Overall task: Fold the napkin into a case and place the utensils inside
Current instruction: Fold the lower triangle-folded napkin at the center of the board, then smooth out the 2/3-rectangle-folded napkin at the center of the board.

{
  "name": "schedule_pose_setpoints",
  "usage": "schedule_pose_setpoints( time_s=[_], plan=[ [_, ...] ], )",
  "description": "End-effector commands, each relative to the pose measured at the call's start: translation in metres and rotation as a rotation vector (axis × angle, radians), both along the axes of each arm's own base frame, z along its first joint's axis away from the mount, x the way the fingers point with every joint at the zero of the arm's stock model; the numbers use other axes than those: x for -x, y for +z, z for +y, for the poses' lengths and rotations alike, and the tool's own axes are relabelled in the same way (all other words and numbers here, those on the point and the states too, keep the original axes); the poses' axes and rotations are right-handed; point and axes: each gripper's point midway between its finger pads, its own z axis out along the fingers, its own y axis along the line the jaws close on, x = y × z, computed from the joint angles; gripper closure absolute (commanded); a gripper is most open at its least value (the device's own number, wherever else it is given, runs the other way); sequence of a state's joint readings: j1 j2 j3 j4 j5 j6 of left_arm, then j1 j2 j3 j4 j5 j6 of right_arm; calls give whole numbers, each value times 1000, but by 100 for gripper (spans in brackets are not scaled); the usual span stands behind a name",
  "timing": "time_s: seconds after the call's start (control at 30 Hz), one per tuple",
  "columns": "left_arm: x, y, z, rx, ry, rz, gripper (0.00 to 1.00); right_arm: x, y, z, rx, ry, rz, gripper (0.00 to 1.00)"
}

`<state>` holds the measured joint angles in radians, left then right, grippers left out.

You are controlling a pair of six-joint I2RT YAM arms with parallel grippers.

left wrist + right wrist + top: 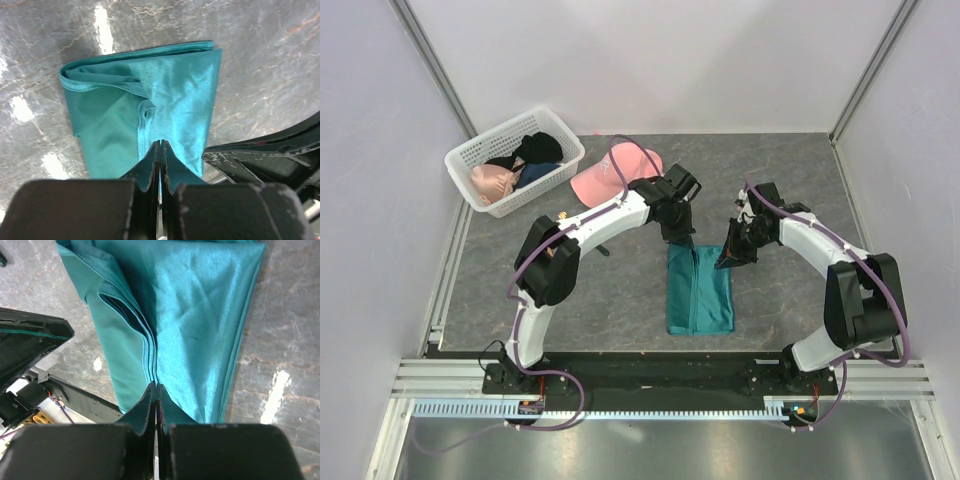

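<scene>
The teal napkin (pixel 700 295) lies folded into a long layered strip on the grey table between my arms. My left gripper (pixel 683 240) is at its far left end, and in the left wrist view (pixel 160 143) its jaws are closed on nothing, above the napkin (pixel 175 95). My right gripper (pixel 728 258) is at the far right corner, and in the right wrist view (pixel 156 386) it is shut and empty, above the napkin (pixel 200 305). A slim piece, gold tip (pixel 560 214) and dark end (pixel 604 251), lies mostly hidden under my left arm. The purple-and-orange piece is out of view.
A white plastic basket (pixel 515 160) with clothes stands at the back left. A pink cap (pixel 605 178) lies beside it, behind my left forearm. The two grippers are close together over the napkin's far end. Walls enclose the table on three sides.
</scene>
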<state>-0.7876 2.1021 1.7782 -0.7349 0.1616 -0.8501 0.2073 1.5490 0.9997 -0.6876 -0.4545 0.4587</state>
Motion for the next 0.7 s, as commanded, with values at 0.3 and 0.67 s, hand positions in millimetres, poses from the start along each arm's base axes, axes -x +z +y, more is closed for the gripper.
schedule_pose_setpoints(
  time_s=[0.3, 0.67],
  plan=[
    [-13, -26, 7, -85, -17, -15, 98, -55, -15, 17, -41, 14, -30, 100],
    [-19, -32, -11, -37, -6, 19, 98, -70, -32, 25, -68, 8, -6, 100]
  ],
)
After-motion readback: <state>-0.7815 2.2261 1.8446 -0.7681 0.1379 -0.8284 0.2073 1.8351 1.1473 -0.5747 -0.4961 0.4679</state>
